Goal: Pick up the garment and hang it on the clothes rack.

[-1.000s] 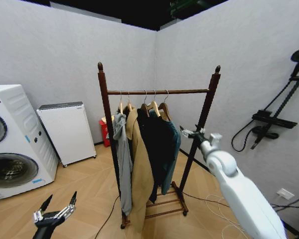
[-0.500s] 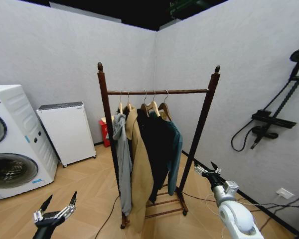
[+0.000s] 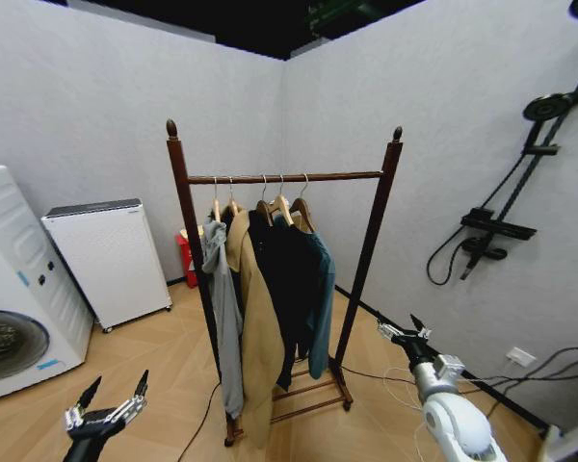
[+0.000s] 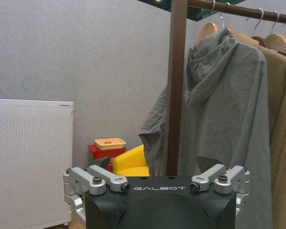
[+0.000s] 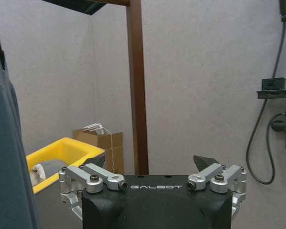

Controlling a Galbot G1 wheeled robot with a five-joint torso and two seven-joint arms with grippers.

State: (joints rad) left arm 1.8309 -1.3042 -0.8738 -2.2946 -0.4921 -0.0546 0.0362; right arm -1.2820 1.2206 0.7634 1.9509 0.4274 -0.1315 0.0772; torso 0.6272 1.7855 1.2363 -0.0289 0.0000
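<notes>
Over on the left, the left claw hangs well above the wooden floor, fingers spread wide and holding nothing, with the washing machine and the white cabinet standing against the wall beyond it. From its own wrist camera the left claw faces the rack's near post, grey hoodie draped right beside that post, a yellow bin low behind. Centre stage, the clothes rack stands tall in the corner, five hangers on its top bar: grey hoodie, tan coat, black jacket, and the garment, teal, hanging at the right end of the row, touching the black jacket, well apart from both claws. There is bare bar between it and the right post. Over to the right, the right claw sits low, arm stretched forward toward the right post's foot, fingers parted and empty. In its wrist view the right claw looks past that post at open wall, the garment's teal edge at the side, and a wall-mounted shower fitting farther right.
</notes>
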